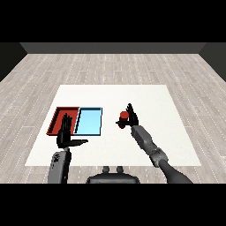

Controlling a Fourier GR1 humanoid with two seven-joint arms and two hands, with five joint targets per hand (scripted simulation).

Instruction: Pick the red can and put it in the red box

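Right hand (129, 115) is at the red can (124, 116), fingers still mostly straight beside it and thumb across its near side, so not yet grasping the can. The can shows on the hand's left side, partly hidden by the fingers. Cannot tell whether the can rests on the white surface (154, 101) or is just clear of it.

Left hand (67, 132) is released: fingers straight and pointing away, thumb out to its right, holding nothing. It hangs over the near edge of the red tray (56, 115). The light blue tray (90, 121) lies just to the right of that hand, touching the red tray.

Target relative to the right hand: red tray is well off to its left, past the blue tray.

Handling judgement: a can is likely rigid, light and smooth-sided, so it could slip or tip. Best hold is around the mid-body, axis kept upright.

Carry must clear the blue tray's rim.
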